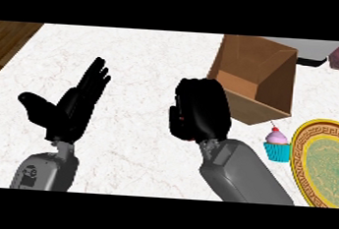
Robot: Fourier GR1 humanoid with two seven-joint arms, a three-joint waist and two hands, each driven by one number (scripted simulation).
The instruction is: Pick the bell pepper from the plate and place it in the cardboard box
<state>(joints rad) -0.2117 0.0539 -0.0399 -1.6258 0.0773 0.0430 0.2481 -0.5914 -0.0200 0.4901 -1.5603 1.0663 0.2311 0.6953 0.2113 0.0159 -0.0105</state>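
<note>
Right forearm, grey, lower centre; right hand (200, 113) clenched, a reddish glint between its fingers, probably the bell pepper, otherwise hidden. Left hand (75, 103) at 9 o'clock: released, fingers straight, resting. Cardboard box (256, 77) at 1 o'clock, open, just beyond the right hand. Plate (329, 163) at 4 o'clock, yellow-rimmed, bare of pepper. Cupcake (277, 144) beside plate, on marble desk (146, 61). Advice: carry over the box's near wall, centre above the opening, then let go.
</note>
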